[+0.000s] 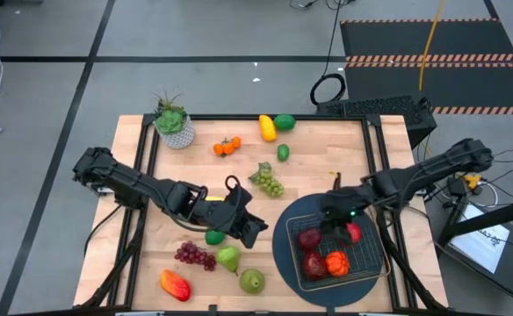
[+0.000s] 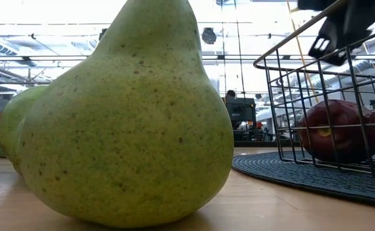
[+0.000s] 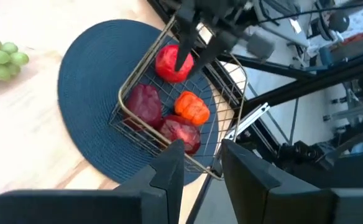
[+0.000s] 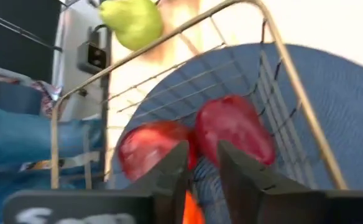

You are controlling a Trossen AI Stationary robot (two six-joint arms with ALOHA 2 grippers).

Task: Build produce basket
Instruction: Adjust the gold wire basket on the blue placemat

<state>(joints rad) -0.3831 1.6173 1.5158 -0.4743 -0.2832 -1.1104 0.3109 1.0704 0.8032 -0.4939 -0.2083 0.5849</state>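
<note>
The right arm reaches in from the table's right edge, elbow bent, its right gripper (image 1: 340, 219) tipped down over the far part of the basket (image 1: 375, 263), which sits on the round blue mat (image 1: 283, 250) at the near right of the table. In the right wrist view its fingers (image 4: 172, 171) stand close together with only a narrow gap and nothing between them, above two dark red apples (image 4: 231, 134). The basket also holds an orange fruit (image 3: 191, 107) and a brighter red fruit (image 3: 171, 62). The left arm stretches high over the table's middle from the left side, its left gripper (image 1: 248, 226) just beyond a green lime (image 1: 214, 235); its fingers (image 3: 169, 168) are slightly parted and hold nothing. Purple grapes (image 1: 195, 255), two green pears (image 1: 241, 270) and a red-orange fruit (image 1: 175, 283) lie along the near edge.
</note>
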